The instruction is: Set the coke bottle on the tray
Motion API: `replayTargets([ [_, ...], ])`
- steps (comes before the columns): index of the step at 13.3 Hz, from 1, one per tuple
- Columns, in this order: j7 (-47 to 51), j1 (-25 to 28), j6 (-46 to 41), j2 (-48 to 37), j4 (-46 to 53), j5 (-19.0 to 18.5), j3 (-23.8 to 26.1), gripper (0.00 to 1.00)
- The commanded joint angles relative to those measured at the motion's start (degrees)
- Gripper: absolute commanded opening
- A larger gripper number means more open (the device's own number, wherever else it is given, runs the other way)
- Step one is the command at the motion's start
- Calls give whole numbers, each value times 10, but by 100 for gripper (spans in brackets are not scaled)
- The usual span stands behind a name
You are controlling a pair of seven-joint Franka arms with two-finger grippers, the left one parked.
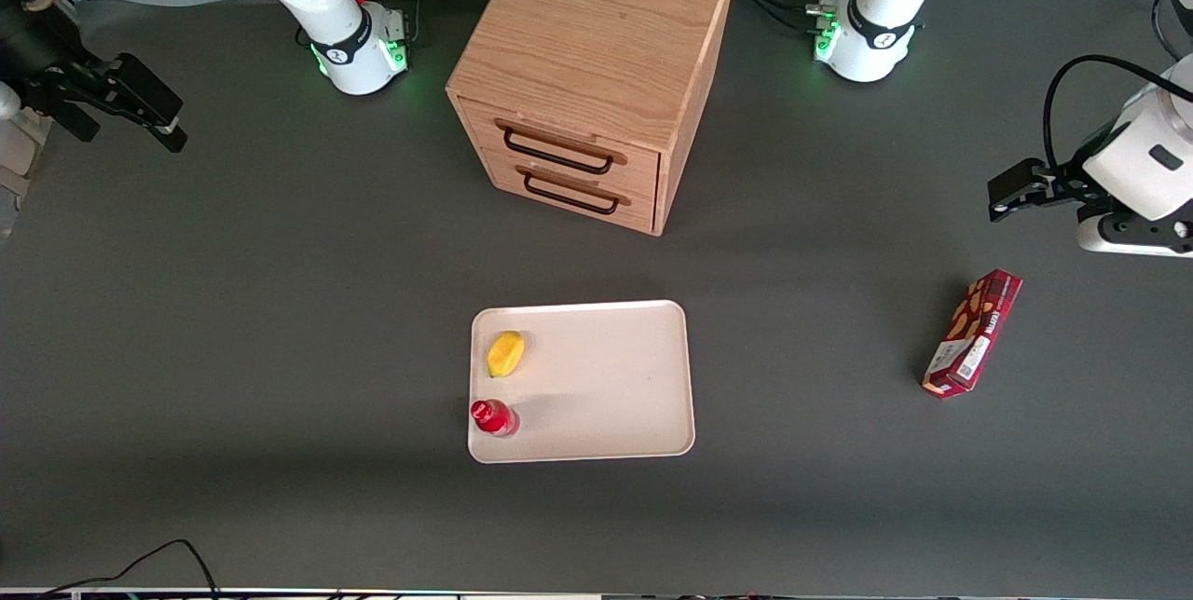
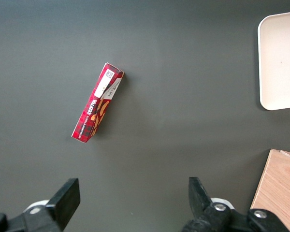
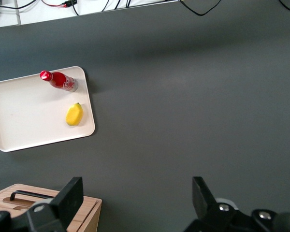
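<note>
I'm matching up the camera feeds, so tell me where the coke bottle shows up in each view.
Front view: the coke bottle stands on the tray, at the corner nearest the camera toward the working arm's end, nearer the camera than the yellow fruit.
Right wrist view: the bottle stands on the tray beside the fruit; the gripper is open, apart above bare table.
Left wrist view: not in it.
Shared landmark: the tray, seen in all three.

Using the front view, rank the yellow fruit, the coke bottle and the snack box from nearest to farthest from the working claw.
The claw hangs open at the working arm's end of the table.
1. Yellow fruit, on the tray.
2. Coke bottle, upright on the tray beside it.
3. Snack box, toward the parked arm's end.
</note>
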Motion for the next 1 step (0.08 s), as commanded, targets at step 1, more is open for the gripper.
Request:
replayTargets([
  [1,-6,-8,14,16,9,12,0,100],
])
